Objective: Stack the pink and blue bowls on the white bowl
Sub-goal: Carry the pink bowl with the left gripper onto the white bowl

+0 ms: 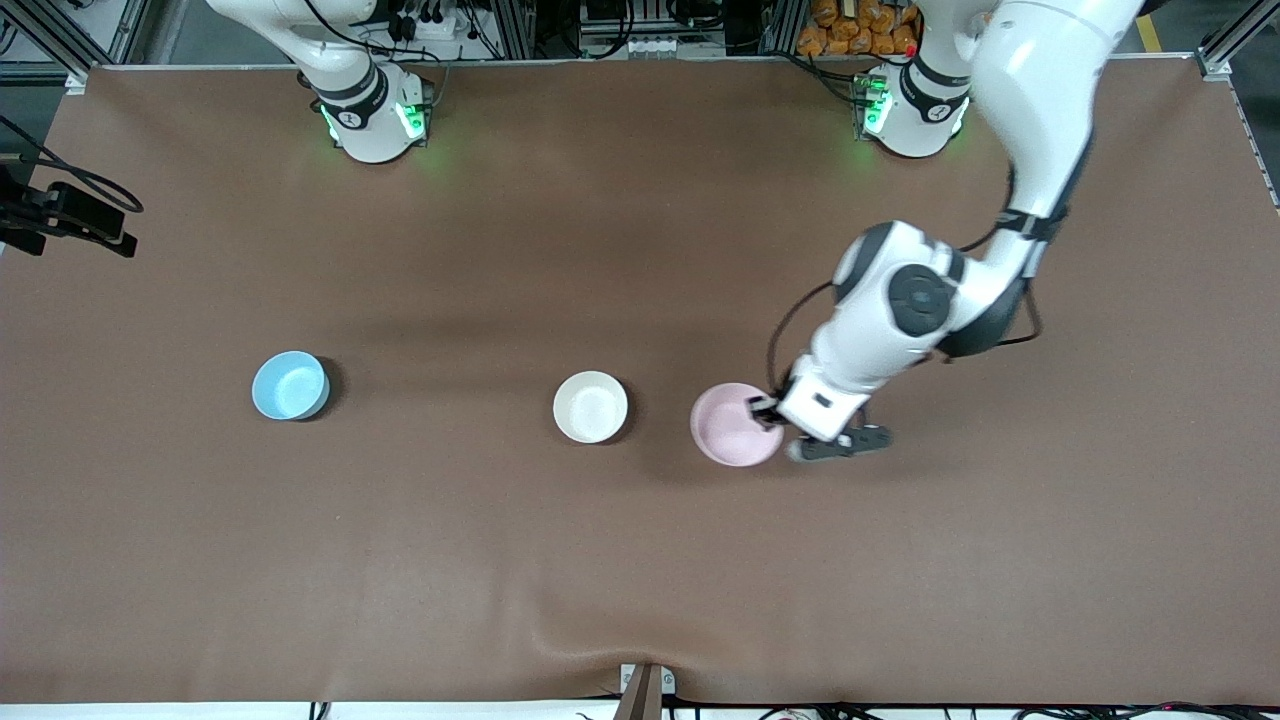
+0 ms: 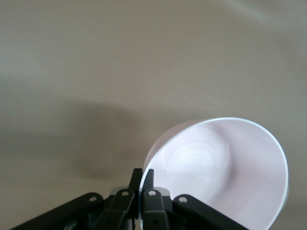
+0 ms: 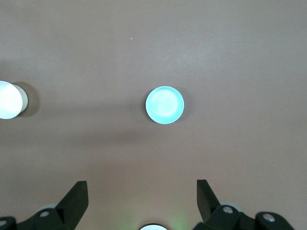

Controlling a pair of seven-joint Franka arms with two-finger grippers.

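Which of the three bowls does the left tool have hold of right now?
The pink bowl, pinched at its rim by the left tool. The white bowl beside it and the blue bowl, toward the right arm's end, sit untouched.

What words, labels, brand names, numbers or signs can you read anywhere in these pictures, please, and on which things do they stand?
None can be read.
Pink bowl, white bowl, blue bowl: plain, no print in any view.
Brown table cover: no marks.
Arm bases: each shows a small round dark emblem, too small to read.
Orange packets past the table's edge: print too blurred to read.
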